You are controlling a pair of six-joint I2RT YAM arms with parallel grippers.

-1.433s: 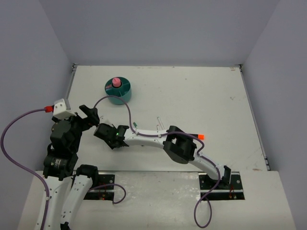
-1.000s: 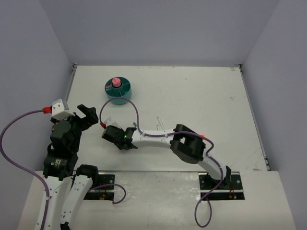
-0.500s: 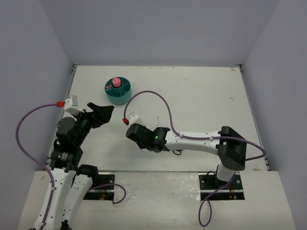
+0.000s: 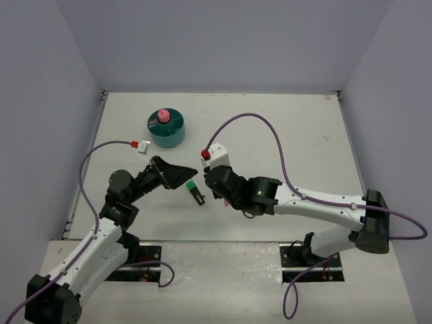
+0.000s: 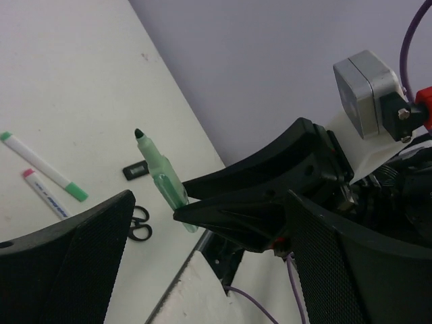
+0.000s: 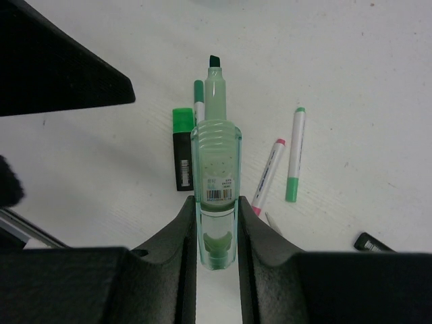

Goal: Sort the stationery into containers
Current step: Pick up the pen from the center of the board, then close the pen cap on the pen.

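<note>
My right gripper is shut on a clear green marker, uncapped with its tip pointing away, held above the table. In the left wrist view the same marker sticks out of the right gripper's black fingers. My left gripper is open and empty, its jaws still short of the right gripper's fingers. In the top view the left gripper and right gripper nearly meet mid-table, in front of the teal organizer, which holds a pink item. A black-and-green marker lies under the held one.
On the table lie two thin white pens, another green-tipped pen, a small black cap and black-handled scissors. The black-and-green marker also shows in the top view. Purple cables loop over both arms.
</note>
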